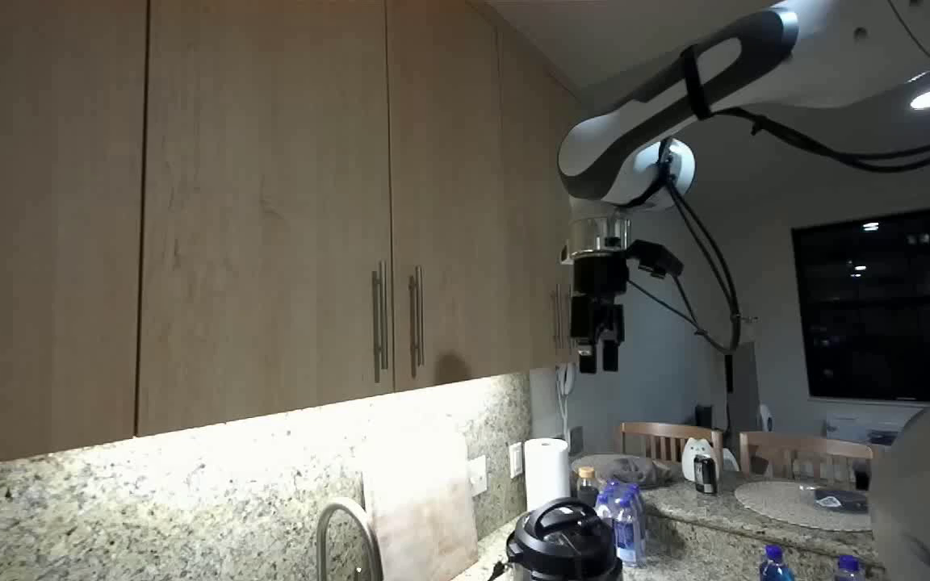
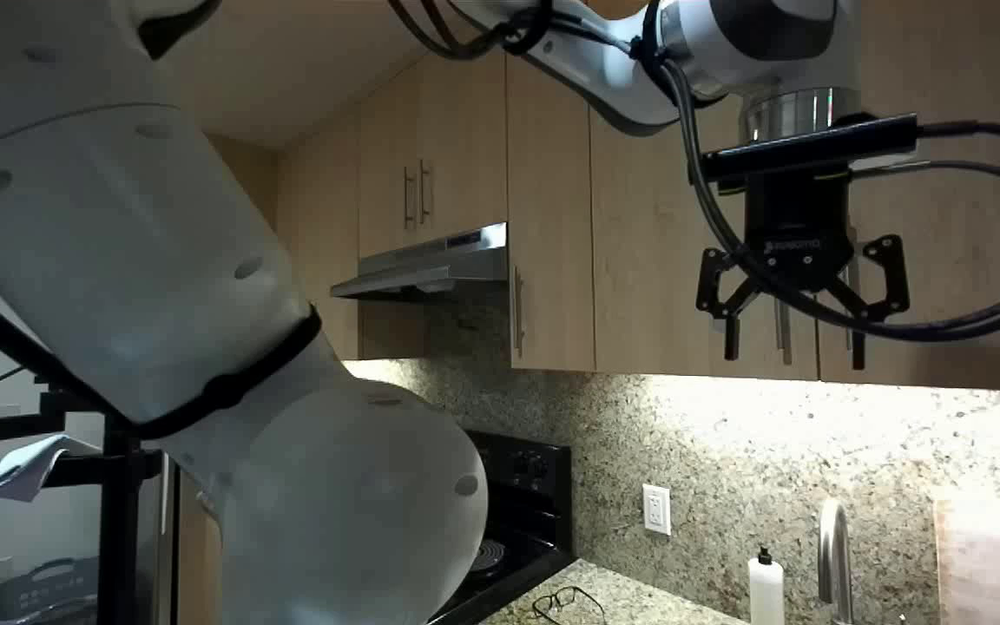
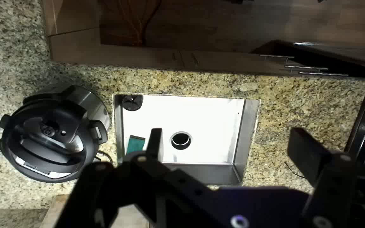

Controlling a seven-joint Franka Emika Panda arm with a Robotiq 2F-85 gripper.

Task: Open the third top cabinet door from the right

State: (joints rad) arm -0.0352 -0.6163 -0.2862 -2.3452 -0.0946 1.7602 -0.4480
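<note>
The third top cabinet door from the right [image 1: 445, 202] looks shut, flush with its neighbours. It also shows behind the arm in an exterior view [image 2: 960, 239]. Its vertical bar handle [image 1: 419, 316] is near its lower edge, beside the handle of the neighbouring door [image 1: 383, 316]. My gripper [image 1: 599, 357] points straight down at about handle height, in front of the cabinets and apart from them. In an exterior view the gripper [image 2: 795, 347] partly covers the two handles. In the wrist view the fingers [image 3: 228, 141] are wide apart with nothing between them. No handle of the top cabinets shows there.
Below are a sink [image 3: 249, 133], a black-lidded cooker [image 3: 51, 136], a faucet [image 1: 352, 524] and a cutting board [image 1: 421, 500]. A range hood [image 2: 430, 265] is further along the cabinets. Cables [image 2: 899, 330] loop beside the gripper.
</note>
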